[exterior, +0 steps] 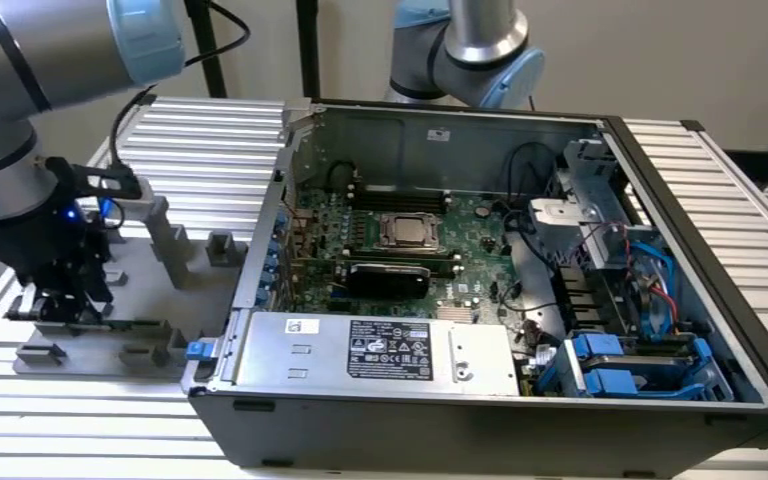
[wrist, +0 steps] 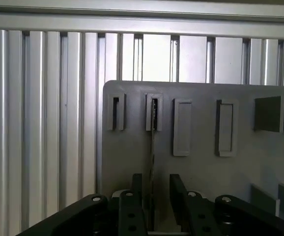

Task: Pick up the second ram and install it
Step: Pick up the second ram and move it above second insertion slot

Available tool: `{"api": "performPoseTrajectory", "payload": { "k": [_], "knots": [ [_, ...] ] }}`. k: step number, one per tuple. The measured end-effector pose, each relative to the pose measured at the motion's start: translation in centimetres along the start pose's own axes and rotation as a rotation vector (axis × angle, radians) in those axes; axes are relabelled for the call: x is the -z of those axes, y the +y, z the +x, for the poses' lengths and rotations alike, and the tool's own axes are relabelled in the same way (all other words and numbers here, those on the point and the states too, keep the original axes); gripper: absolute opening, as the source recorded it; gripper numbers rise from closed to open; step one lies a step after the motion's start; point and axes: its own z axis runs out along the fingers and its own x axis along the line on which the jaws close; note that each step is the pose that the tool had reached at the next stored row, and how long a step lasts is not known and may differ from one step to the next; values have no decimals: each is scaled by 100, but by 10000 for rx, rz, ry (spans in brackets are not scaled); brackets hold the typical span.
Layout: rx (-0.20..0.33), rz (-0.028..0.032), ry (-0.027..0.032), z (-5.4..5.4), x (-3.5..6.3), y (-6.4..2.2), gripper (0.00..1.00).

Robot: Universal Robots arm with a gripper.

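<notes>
Straddling the ram [wrist: 153, 137], which is standing edge-on in its grey holder [wrist: 201, 172] at the exterior view's lower left, the tool [wrist: 155, 182] is gaping narrowly, not yet gripping; centring before squeezing is looking wise.

Exterior overhead-oblique; wrist close, apparently facing shared fixture [wrist: 260, 162]

Soft, even light filled both views. The ribbed aluminium table [exterior: 224, 130] shone pale, with mild glare on its slats, while the computer case [exterior: 491, 420] held dim shadow along its inner walls. The gripper [wrist: 154, 186] read almost black against the evenly lit grey fixture plate [wrist: 201, 172].
</notes>
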Motion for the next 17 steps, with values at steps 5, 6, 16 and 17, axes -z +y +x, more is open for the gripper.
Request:
{"api": "performPoseTrajectory", "payload": {
  "k": [5, 6, 16, 17],
  "knots": [
    [1, 0, 1, 4, -91, -4, 100],
    [1, 0, 1, 4, -109, -5, 100],
    [0, 0, 0, 6, -236, -12, 100],
    [0, 0, 0, 4, -237, -14, 100]
  ]
}}
